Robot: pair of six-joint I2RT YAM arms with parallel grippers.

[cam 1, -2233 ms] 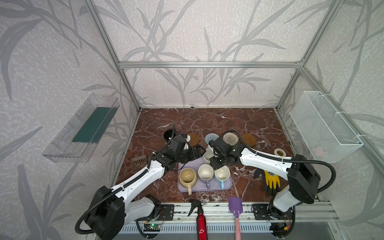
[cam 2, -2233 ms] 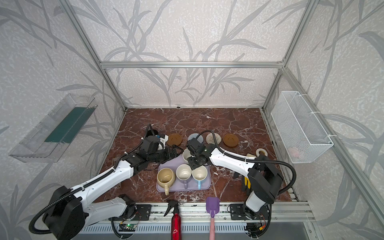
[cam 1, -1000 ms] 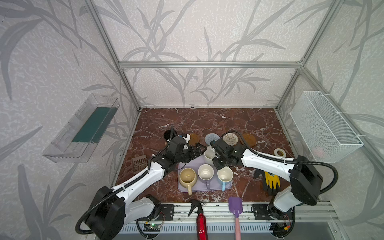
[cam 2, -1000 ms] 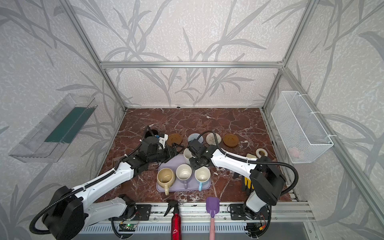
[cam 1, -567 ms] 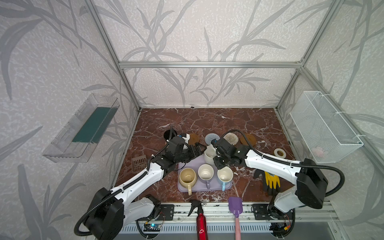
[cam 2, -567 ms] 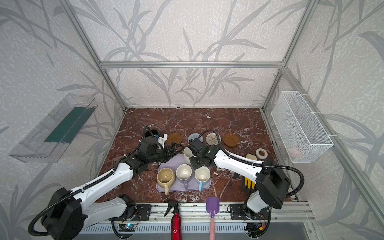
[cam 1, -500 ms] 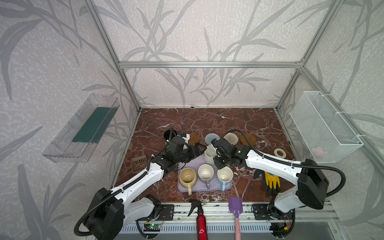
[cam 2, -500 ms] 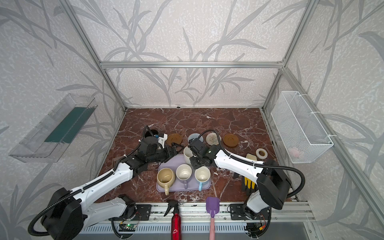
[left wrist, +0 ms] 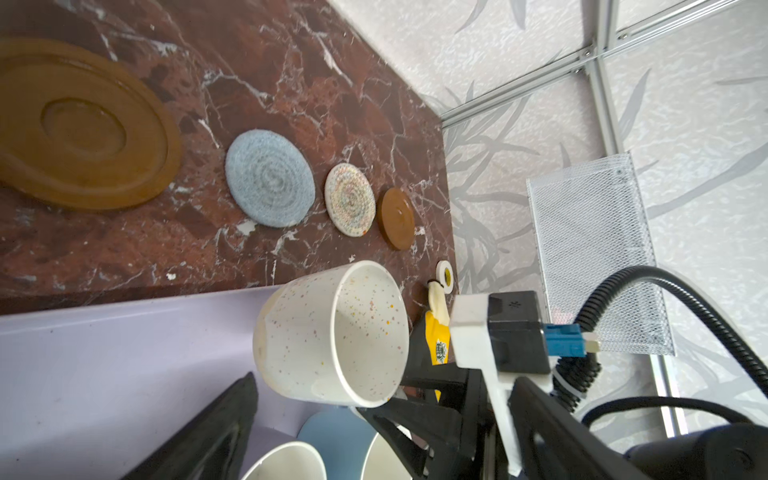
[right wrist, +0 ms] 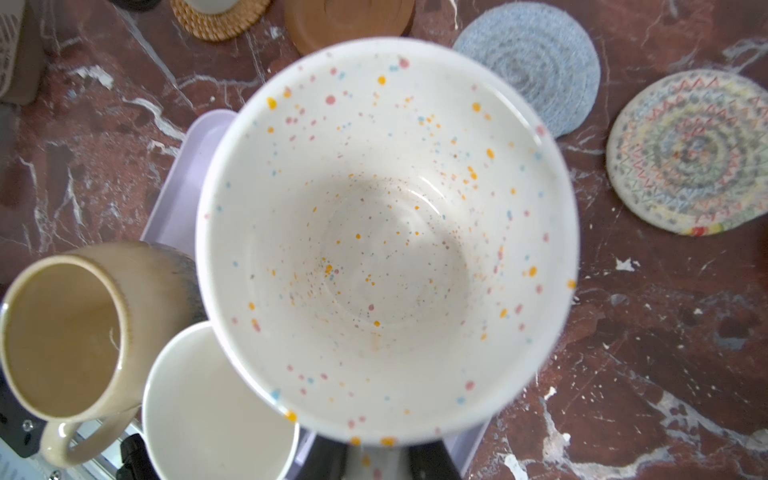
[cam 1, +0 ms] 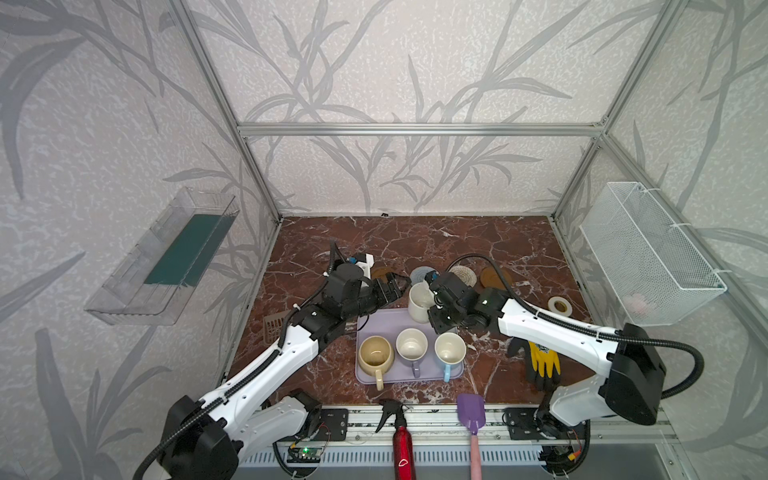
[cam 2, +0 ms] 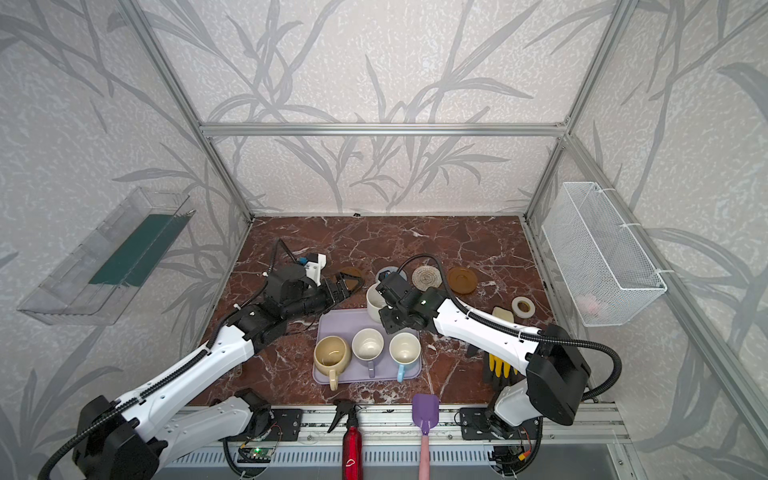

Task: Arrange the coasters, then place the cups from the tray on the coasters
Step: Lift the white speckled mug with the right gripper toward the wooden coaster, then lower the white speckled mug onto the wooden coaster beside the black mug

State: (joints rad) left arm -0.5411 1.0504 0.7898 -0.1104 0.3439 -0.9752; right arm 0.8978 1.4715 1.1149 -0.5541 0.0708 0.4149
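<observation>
My right gripper (cam 1: 434, 306) is shut on the handle of the speckled white cup (cam 1: 419, 297), held upright over the far edge of the lavender tray (cam 1: 376, 326). In the right wrist view that cup (right wrist: 386, 232) fills the frame. The cream-yellow cup (cam 1: 375, 357), lavender cup (cam 1: 411, 345) and light blue cup (cam 1: 449, 350) stand on the tray. My left gripper (cam 1: 397, 284) is open just left of the held cup, over an amber coaster (left wrist: 83, 129). Grey-blue (cam 1: 420, 274), cream spiral (cam 1: 463, 273) and amber (cam 1: 494, 277) coasters lie in a row behind. The golden rattan coaster (right wrist: 220, 18) shows only in the right wrist view.
A white tape roll (cam 1: 560, 306) and yellow-black gloves (cam 1: 540, 361) lie right of the tray. A wire basket (cam 1: 648, 253) hangs on the right wall, a clear bin (cam 1: 166, 257) on the left. A red spray bottle (cam 1: 401, 440) and purple spatula (cam 1: 471, 411) sit at the front rail.
The speckled white cup has risen slightly off the tray in my right gripper and shifted toward the far edge. My left gripper stays open and has risen.
</observation>
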